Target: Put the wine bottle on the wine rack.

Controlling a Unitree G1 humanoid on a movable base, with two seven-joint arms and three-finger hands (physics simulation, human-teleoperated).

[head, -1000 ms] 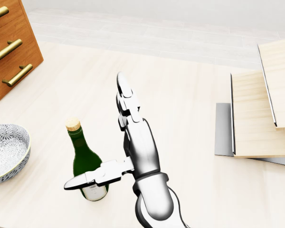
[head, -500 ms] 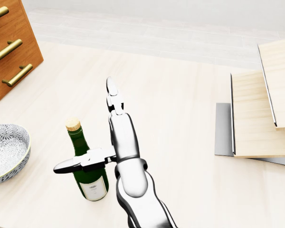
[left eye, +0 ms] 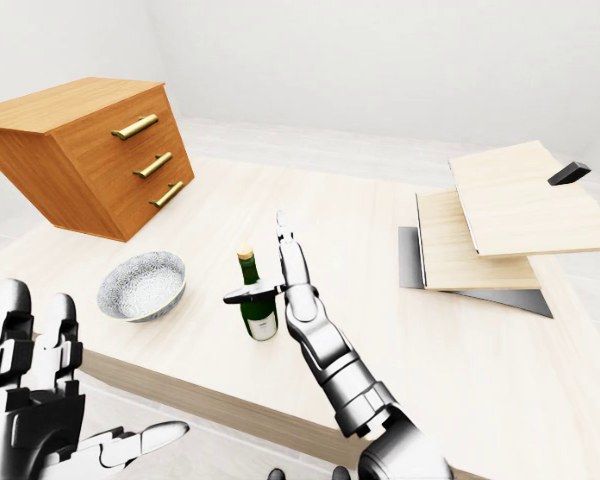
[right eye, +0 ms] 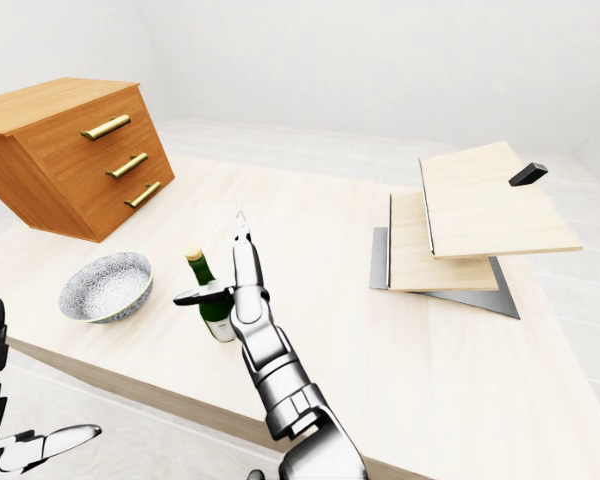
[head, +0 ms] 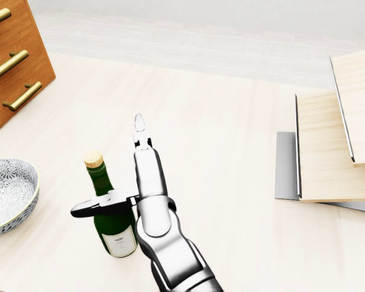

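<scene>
A green wine bottle [head: 117,224] with a cork and a white label stands upright on the pale wooden table [head: 231,152], left of the view's middle. My right hand [head: 109,170] is open right beside it. Its fingers [head: 140,131] point straight up on the bottle's right, and its thumb [head: 94,207] lies across the bottle's shoulder without closing. The wine rack [left eye: 480,240], slanted pale boards on a grey base, sits at the table's right. My left hand [left eye: 40,400] hangs open at the lower left of the left-eye view, below the table's edge.
An orange-brown chest of drawers [left eye: 100,150] with brass handles stands at the table's upper left. A patterned grey bowl [left eye: 142,285] lies left of the bottle. A small black block [left eye: 568,173] rests on the rack's top board. The table's near edge [left eye: 210,400] runs below the bottle.
My right arm has swung left toward the bottle, with the thumb rising from the label to the shoulder. The bottle has not moved.
</scene>
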